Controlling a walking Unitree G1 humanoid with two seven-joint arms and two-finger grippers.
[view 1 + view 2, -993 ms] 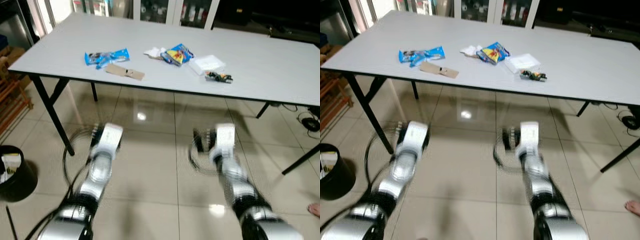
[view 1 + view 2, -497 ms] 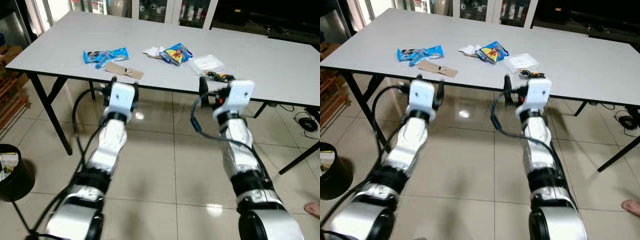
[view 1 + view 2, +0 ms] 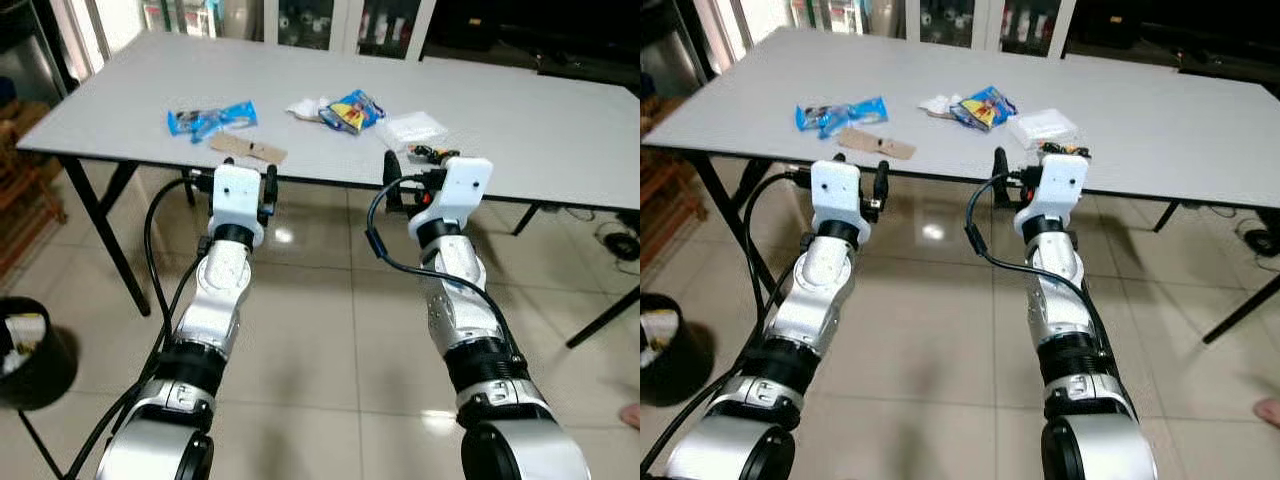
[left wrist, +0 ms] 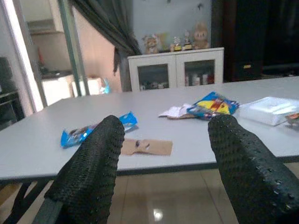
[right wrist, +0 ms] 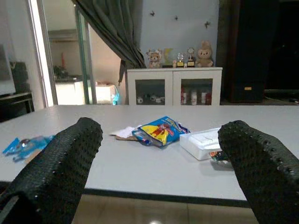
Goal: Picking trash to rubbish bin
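Observation:
On the white table [image 3: 540,130] lies trash: a blue wrapper [image 3: 211,117], a brown cardboard piece [image 3: 249,149], a white tissue [image 3: 305,105], a blue-and-yellow snack bag [image 3: 352,109], a clear white box [image 3: 415,129] and a small dark item [image 3: 433,154]. Both arms are raised to the table's near edge. My left gripper [image 3: 240,172] is open just short of the cardboard [image 4: 146,146]. My right gripper [image 3: 418,168] is open, facing the snack bag [image 5: 160,131] and the box [image 5: 203,143]. Nothing sits between either pair of fingers.
A black rubbish bin [image 3: 30,352] stands on the tiled floor at the far left, with paper inside. Black table legs [image 3: 112,235] run down below the edge. A wooden rack [image 3: 25,190] is at the left; cables [image 3: 618,240] and a person's foot [image 3: 630,415] are at the right.
Both arms have risen from about table-top height to above the level of the table's near edge. In the last half second they only settled slightly.

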